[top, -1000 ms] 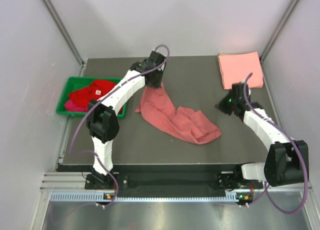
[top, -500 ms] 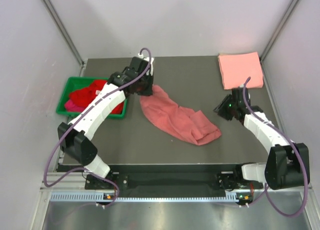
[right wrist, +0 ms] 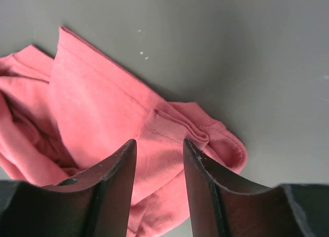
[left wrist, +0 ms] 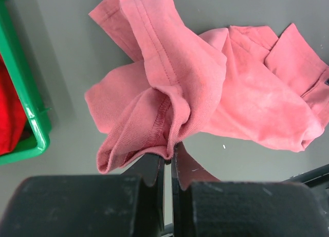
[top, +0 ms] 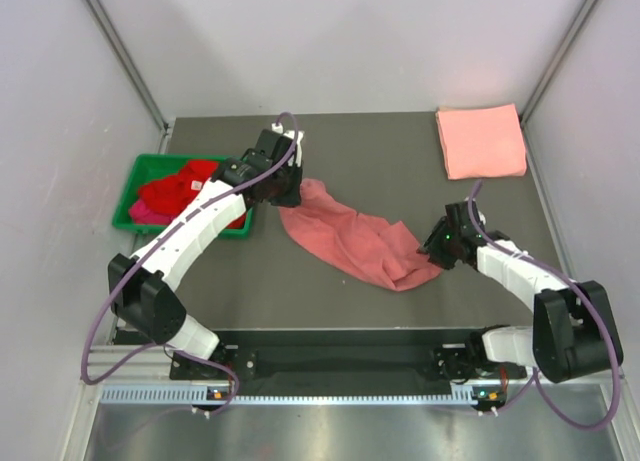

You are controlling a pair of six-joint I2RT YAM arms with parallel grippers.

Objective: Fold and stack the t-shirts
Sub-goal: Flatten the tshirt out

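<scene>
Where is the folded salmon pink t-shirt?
In the top view, the folded salmon pink t-shirt lies at the table's far right corner, beyond the right gripper.

No word, brand or number can be read in any view. A small white tag [top: 197, 184] shows on the red t-shirts [top: 180, 189] in the green bin [top: 126, 195]. Its print is too small to make out

One dusty rose-red t-shirt [top: 350, 241] is spread crumpled and unfolded, slantwise across the middle of the table [top: 400, 161], its left end bunched up. One salmon pink t-shirt [top: 480, 141] is laid folded flat at the far right corner. One bright red t-shirt [top: 185, 189] and one magenta t-shirt [top: 140, 213] are heaped in the green bin [top: 160, 160].
</scene>
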